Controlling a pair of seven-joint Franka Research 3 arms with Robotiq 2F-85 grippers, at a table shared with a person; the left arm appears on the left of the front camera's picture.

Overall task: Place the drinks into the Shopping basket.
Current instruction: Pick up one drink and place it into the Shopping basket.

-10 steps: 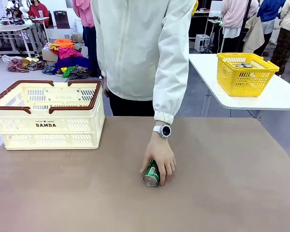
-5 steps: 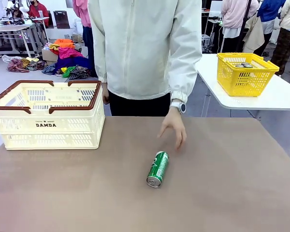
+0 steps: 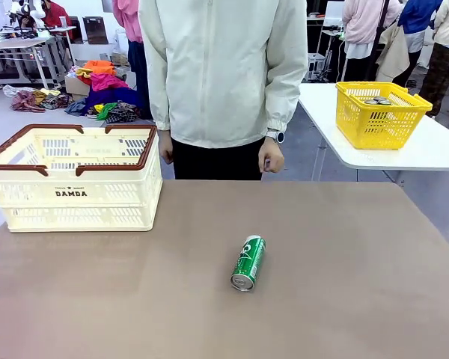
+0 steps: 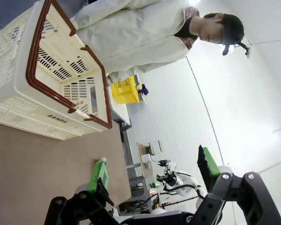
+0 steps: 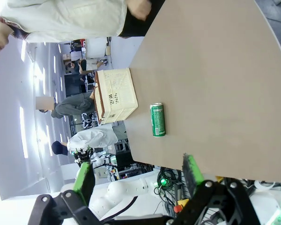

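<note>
One drink, a green can (image 3: 248, 262) with a silver top, lies on its side near the middle of the brown table (image 3: 359, 254); in the right wrist view the can (image 5: 157, 120) lies free, far from the fingers. The cream Shopping basket (image 3: 75, 179) with brown-red handles and "DAMDA" on its side stands at the table's left; the basket (image 4: 47, 79) looms close in the left wrist view. My left gripper (image 4: 153, 168) is open with nothing between its fingers. My right gripper (image 5: 138, 173) is open too, held high above the table.
A person in a white jacket stands at the far edge, one hand (image 3: 271, 158) hanging at the side. A yellow mesh basket (image 3: 379, 112) sits on a separate white table at the back right. Clothes lie on the floor far behind.
The person's hand let go of the green can and drew back from the table to the person's side. The can stayed lying near the table's middle.
</note>
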